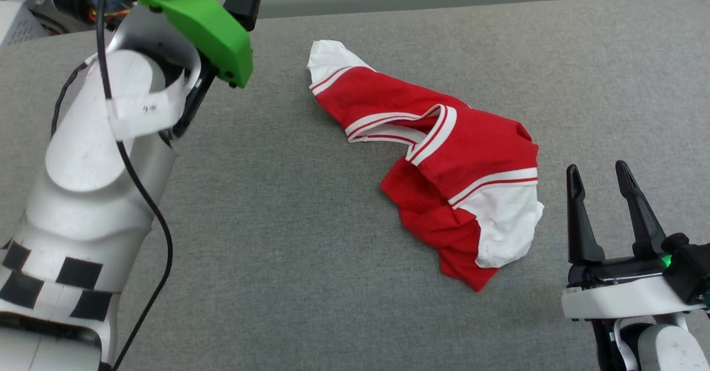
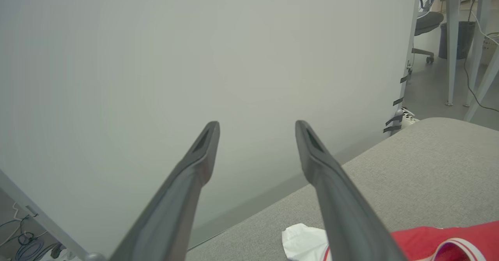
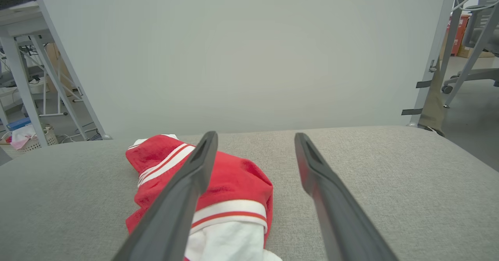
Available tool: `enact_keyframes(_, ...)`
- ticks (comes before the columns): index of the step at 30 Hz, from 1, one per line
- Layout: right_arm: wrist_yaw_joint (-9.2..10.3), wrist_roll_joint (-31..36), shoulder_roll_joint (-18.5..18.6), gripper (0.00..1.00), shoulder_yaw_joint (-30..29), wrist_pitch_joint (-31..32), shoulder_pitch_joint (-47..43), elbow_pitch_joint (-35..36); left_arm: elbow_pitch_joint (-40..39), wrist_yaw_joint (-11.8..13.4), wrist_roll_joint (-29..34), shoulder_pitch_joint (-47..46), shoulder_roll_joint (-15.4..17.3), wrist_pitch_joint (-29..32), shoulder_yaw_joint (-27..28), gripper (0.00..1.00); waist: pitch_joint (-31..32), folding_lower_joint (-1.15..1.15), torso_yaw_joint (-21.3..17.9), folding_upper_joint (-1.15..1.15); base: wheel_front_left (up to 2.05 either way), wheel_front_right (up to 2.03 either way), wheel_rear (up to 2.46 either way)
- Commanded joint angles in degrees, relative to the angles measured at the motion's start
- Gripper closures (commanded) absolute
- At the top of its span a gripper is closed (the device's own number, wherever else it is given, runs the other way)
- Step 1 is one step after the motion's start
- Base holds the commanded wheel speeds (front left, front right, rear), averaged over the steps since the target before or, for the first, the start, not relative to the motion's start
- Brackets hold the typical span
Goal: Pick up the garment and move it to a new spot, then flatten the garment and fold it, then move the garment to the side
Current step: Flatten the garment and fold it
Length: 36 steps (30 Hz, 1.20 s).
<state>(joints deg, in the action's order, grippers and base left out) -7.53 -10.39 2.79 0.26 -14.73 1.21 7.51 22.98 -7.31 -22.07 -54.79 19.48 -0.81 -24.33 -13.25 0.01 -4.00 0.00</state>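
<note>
1. The garment [image 1: 444, 154] lies crumpled on the grey padded surface [image 1: 277, 238], a little right of centre in my head view. It is in a loose heap, neither flat nor folded.
2. One white sleeve [image 1: 327, 57] points to the far left end of the heap. The other white sleeve [image 1: 507, 221] lies at the near right end. Red-and-white striped trim [image 1: 432, 132] curls across the middle, and red cloth bunches at the near edge.
3. The right gripper [image 1: 597, 167] sits at the lower right of my head view with its fingers spread wide and nothing between them. It is near the near-right sleeve but clear of it.
4. In the right wrist view the garment lies ahead and to the left. One dark finger [image 3: 183, 190] crosses in front of the red cloth, and the gap between the fingers shows part of the garment, grey surface and the pale panel.
5. The left gripper [image 2: 257, 123] is also spread wide and empty. It aims at the pale panel [image 2: 156, 58] beyond the far edge of the surface.
6. In the left wrist view, a white sleeve tip and a strip of red show along the bottom edge, beside the right-hand finger.
7. In my head view the left forearm [image 1: 94, 166] fills the left side, with a green housing [image 1: 211, 27] near the wrist and a black cable [image 1: 150, 204] running down the arm.
</note>
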Motion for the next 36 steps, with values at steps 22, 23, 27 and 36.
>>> enact_keyframes(22, 0.04, -4.1, 0.1, 0.0, 2.1, -0.3, 9.1, 1.3, 17.8, -0.2, -25.4, -23.2, 6.5, 40.2, -34.5, 0.0, -16.7, -0.01, -11.9, 0.0, 0.0, 0.0, 0.0)
enact_keyframes(23, 0.04, -4.2, 0.1, 0.0, 2.2, -0.3, 9.3, 1.3, 18.5, -0.2, -25.8, -23.2, 6.7, 40.7, -35.5, 0.0, -16.9, -0.01, -12.0, 0.0, 0.0, 0.0, 0.0)
enact_keyframes(27, 0.04, -4.4, 0.1, 0.0, 2.3, -0.3, 9.6, 1.2, 20.2, -0.2, -28.9, -22.1, 8.1, 45.3, -40.5, 0.0, -17.4, -0.01, -12.2, 0.0, 0.0, 0.0, 0.0)
enact_keyframes(36, 0.04, -4.2, 0.1, 0.0, 2.3, -0.3, 10.7, 1.0, 18.2, -0.2, -36.5, -20.9, 9.4, 43.7, -44.7, 0.0, -18.1, -0.01, -11.7, 0.0, 0.0, 0.0, 0.0)
